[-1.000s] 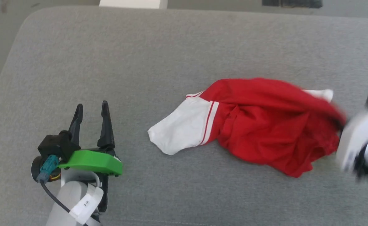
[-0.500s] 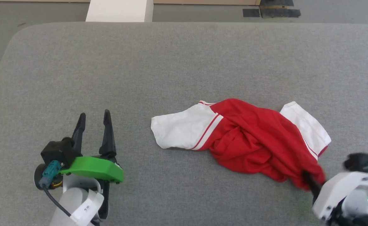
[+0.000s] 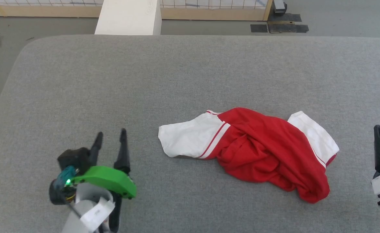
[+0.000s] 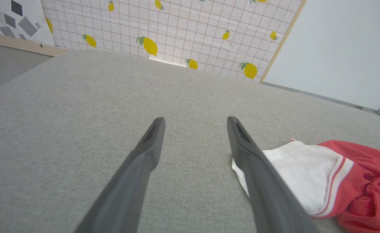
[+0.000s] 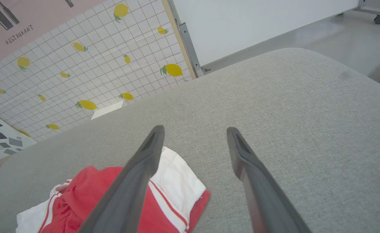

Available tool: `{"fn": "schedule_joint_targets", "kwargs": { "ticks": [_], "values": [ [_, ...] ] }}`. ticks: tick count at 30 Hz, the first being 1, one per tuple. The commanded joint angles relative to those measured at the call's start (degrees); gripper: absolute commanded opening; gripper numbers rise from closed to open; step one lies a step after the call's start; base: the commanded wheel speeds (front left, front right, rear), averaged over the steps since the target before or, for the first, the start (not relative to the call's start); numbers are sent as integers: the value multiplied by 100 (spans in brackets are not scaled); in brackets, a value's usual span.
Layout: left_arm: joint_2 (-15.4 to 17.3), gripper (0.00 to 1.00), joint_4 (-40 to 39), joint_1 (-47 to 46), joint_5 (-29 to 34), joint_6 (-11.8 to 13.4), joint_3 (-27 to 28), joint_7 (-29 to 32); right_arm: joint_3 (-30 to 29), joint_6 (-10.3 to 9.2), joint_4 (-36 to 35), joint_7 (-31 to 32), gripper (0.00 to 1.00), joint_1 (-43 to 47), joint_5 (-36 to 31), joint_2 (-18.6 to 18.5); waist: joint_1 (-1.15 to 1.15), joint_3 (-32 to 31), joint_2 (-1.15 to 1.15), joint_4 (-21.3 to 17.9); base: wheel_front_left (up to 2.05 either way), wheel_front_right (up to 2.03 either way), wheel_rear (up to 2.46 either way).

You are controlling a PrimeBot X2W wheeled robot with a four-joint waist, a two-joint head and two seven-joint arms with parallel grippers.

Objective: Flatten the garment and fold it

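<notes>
- Red cloth is no longer being pinched. The right gripper (image 5: pixel 195 130), clamped on the lower hem of the garment (image 3: pixel 267 155) a moment ago, is now standing with jaws apart, clear of it at its 3 o'clock.
- Freed, the garment is lying bunched on the grey cushion (image 3: pixel 177 81), toward 4 o'clock of its middle, so flattening is probably still waiting on fresh grips.
- The left gripper (image 3: pixel 111 133) is hovering at the garment's 9 o'clock, fingers spread and pointing toward 12, holding nothing.
</notes>
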Motion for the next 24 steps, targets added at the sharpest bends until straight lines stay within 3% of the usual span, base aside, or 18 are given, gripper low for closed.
{"fn": "schedule_joint_targets", "kwargs": {
  "ticks": [1,6,12,17,24],
  "values": [
    [-39,100,72,-196,-101,43,-63,231,-18,-8,-21,-33,100,-133,-62,25,0,35,0,0,0,0,0],
    [-113,100,366,-1140,-188,179,-319,1449,-1,-8,-6,-4,100,-269,-61,32,0,241,0,-69,0,0,0],
    [-127,100,1066,-2417,-82,345,-859,3593,54,-8,63,0,100,-412,10,33,0,623,0,-244,0,0,0],
    [77,100,1638,-3051,167,483,-1229,5215,41,-8,99,-42,100,-506,35,34,0,913,0,-442,0,0,0],
    [311,100,1878,-3168,273,435,-1500,6290,38,-8,172,-144,100,-607,79,34,0,1162,0,-593,0,0,0]
  ]
}}
